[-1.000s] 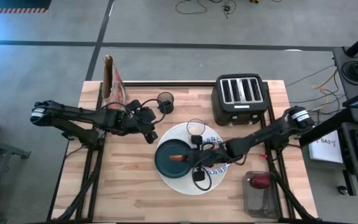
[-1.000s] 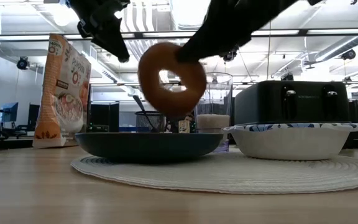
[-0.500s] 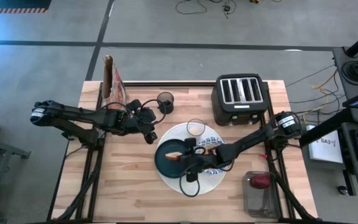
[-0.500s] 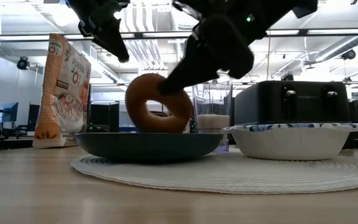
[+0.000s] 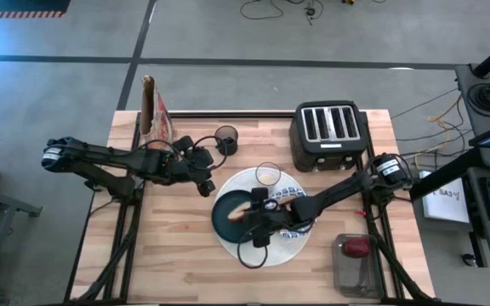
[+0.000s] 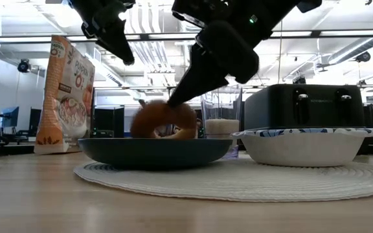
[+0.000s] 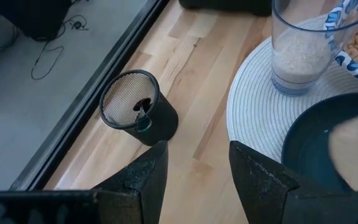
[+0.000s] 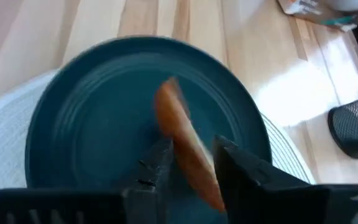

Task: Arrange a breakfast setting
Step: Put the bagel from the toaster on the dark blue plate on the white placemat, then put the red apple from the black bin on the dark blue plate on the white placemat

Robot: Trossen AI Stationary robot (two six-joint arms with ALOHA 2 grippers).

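My right gripper point(image 8: 188, 163) is opening its two fingers to let go of the bagel point(image 8: 185, 149), which stands on its edge over the dark green plate point(image 8: 98, 124). In the low view the plate's rim hides the bottom of the bagel point(image 6: 164, 120), so I cannot tell if it touches the plate point(image 6: 154, 150) or is just above it. From above, my arm covers most of the bagel point(image 5: 238, 211) and a part of the patterned bowl point(image 5: 294, 197). The plate lies on the round white mat point(image 5: 228, 242), with the bowl beside it and the small clear glass point(image 5: 267, 174) at the far edge of the mat. My left gripper point(image 7: 194, 163) waits with fingers apart above the bare wood near a black mesh cup point(image 7: 137, 106). The red apple point(image 5: 357, 246) sits in a clear container at the table's right near corner. The spoon I cannot find.
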